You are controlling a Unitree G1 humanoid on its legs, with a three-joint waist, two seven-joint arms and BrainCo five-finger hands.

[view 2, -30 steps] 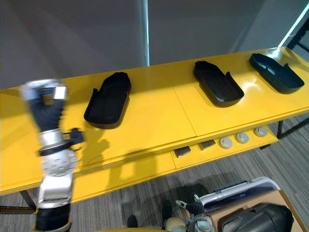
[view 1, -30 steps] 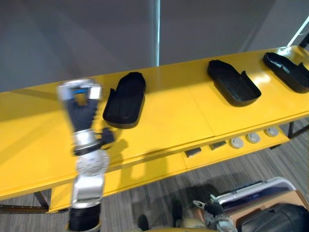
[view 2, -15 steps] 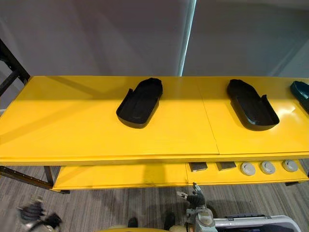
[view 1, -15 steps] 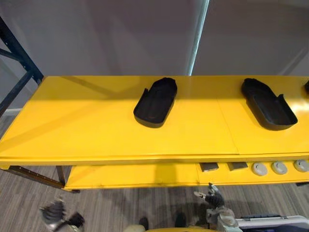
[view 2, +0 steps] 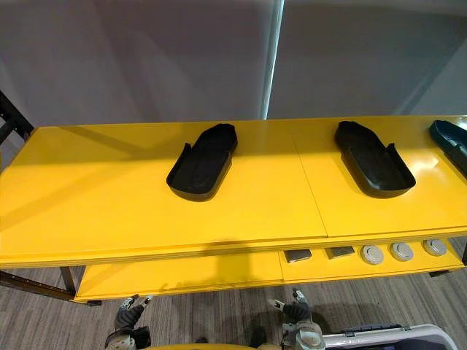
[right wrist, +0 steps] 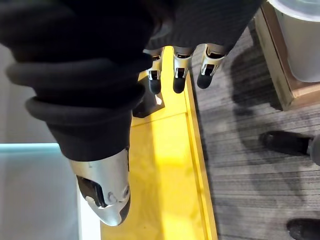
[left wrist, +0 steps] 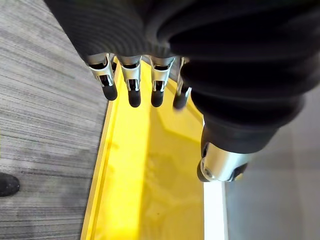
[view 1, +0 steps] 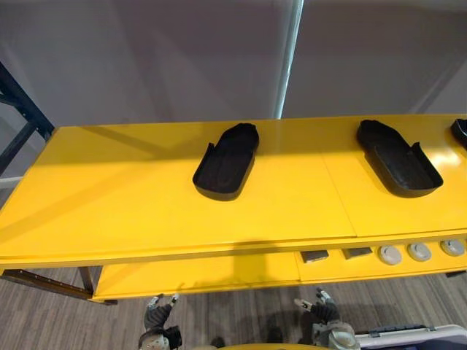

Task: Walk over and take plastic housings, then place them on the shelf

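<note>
My left hand (view 1: 159, 316) and right hand (view 1: 325, 316) hang low, fingers loose, straight, empty. One black housing (view 1: 226, 160) lies midway on the yellow shelf (view 1: 109, 197), a second housing (view 1: 398, 157) to its right. Light, stiff, slick shells, I reckon — I'd pinch the raised side wall.

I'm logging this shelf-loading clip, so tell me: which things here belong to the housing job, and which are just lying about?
Job: middle housing, right housing, far-right housing, all lying on the yellow shelf; left hand and right hand, both open, empty.
Lying about: grey discs and dark blocks on the lower tier; rack frame.
</note>
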